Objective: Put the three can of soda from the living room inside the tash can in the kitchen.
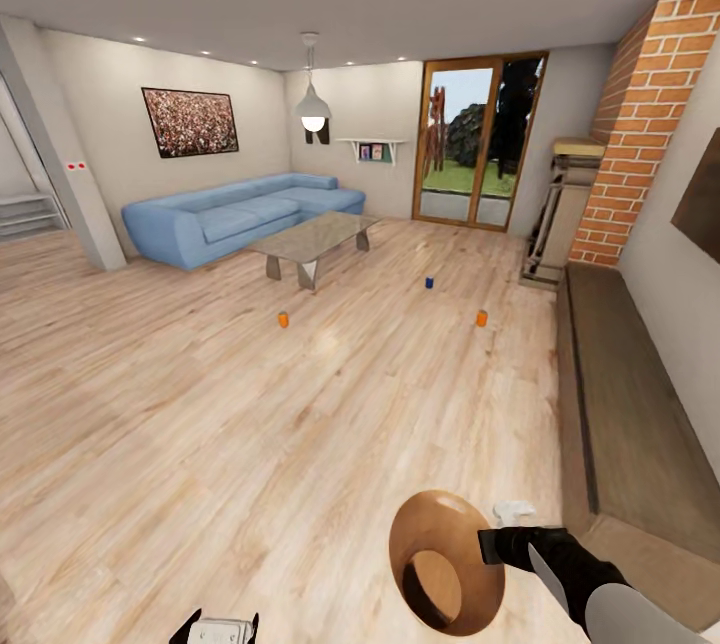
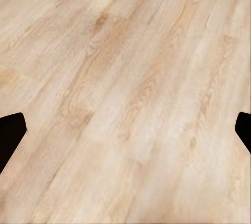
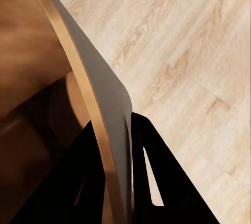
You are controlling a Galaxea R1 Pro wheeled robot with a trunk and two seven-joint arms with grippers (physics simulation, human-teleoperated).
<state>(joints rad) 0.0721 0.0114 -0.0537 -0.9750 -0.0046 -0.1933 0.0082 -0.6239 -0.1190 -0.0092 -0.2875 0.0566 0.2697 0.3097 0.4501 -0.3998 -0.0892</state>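
Three cans of soda stand apart on the living room's wood floor, well ahead of me: an orange can (image 1: 283, 320) near the low table, a blue can (image 1: 428, 282) further back, and another orange can (image 1: 481, 318) toward the bench. My right gripper (image 1: 490, 545) (image 3: 116, 122) is shut on the rim of the trash can (image 1: 445, 564) (image 3: 99, 78), which hangs low in front of me and shows its tan-brown inside. My left gripper (image 1: 223, 621) (image 2: 125, 130) is open over bare floor with nothing between its fingers.
A long blue sofa (image 1: 235, 217) and a low grey table (image 1: 312, 239) stand at the back left. A dark low bench (image 1: 625, 394) runs along the right wall below the red brick chimney (image 1: 645, 114). A glass door (image 1: 478, 139) is at the far end and a grey pillar (image 1: 60, 159) at the left.
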